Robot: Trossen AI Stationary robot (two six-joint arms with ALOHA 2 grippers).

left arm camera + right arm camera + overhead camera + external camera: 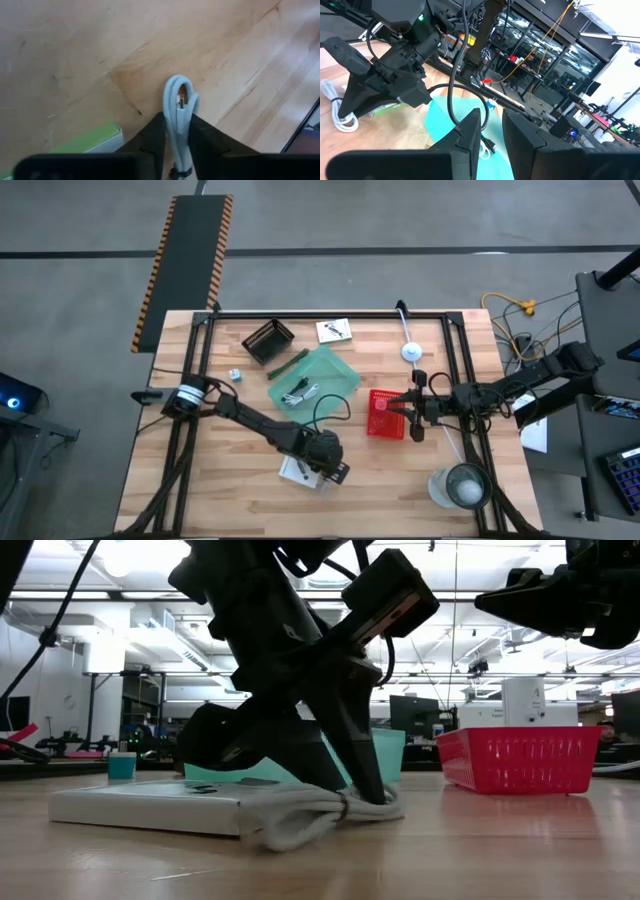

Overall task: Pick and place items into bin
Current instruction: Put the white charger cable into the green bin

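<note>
Pale wooden counter carries scattered items, and at its near middle the left gripper is pressed down with its fingers closed narrowly around a white coiled cable, which lies touching a flat white box, probably to lift it toward the green translucent bin. Right gripper hovers part-open over the red mesh basket, apparently waiting.

White cable; red basket; green tray.

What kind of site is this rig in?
Likely an open robotics lab or workshop: exposed ceiling lights, a bench with monitors behind the wooden table, and a hazard-striped floor mat.
</note>
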